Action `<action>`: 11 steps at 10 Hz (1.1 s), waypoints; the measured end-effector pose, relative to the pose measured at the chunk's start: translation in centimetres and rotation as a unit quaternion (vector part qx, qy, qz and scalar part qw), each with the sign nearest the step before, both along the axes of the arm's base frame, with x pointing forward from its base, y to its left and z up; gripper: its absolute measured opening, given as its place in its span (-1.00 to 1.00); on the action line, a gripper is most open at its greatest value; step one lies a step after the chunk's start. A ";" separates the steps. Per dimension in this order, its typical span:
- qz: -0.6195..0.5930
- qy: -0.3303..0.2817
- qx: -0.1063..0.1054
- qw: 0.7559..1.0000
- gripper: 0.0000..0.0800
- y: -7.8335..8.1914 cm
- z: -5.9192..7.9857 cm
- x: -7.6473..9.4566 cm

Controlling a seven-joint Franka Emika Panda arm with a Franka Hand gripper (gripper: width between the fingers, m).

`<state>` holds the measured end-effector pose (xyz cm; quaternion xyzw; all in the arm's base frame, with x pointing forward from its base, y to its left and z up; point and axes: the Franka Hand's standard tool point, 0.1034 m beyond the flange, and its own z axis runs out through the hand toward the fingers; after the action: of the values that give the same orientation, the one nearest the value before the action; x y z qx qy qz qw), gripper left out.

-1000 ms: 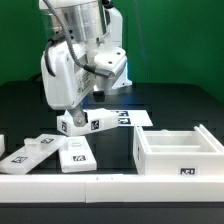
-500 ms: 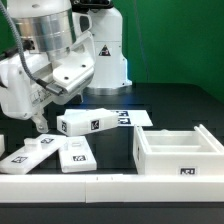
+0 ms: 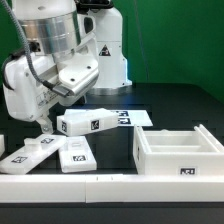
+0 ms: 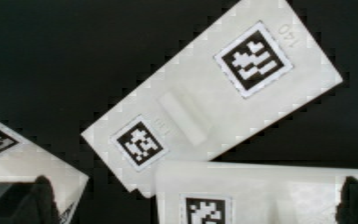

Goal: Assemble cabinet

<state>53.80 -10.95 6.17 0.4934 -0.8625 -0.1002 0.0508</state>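
Gripper (image 3: 41,125) swung aside; four loose panels (image 3: 90,122), one box (image 3: 160,160).

I see a long white panel (image 4: 202,100) carrying two tags on the black counter (image 4: 51,50); a second tagged panel (image 4: 265,195) shows between my wide-spread fingers (image 4: 44,202).

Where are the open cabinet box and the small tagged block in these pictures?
open cabinet box (image 3: 160,168): exterior view, on its front wall, beside the tag.
small tagged block (image 3: 78,124): exterior view, on its front face, beside the tag.
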 end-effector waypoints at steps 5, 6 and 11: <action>0.009 0.017 -0.032 0.999 0.99 -3.8 -2.9 0.3; 0.014 0.019 -0.038 0.999 0.99 -4.1 -3.6 0.3; 0.027 0.017 -0.051 0.998 0.53 -4.0 -4.0 0.5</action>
<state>54.30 -14.93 2.21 0.5115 -0.8518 -0.0631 0.0937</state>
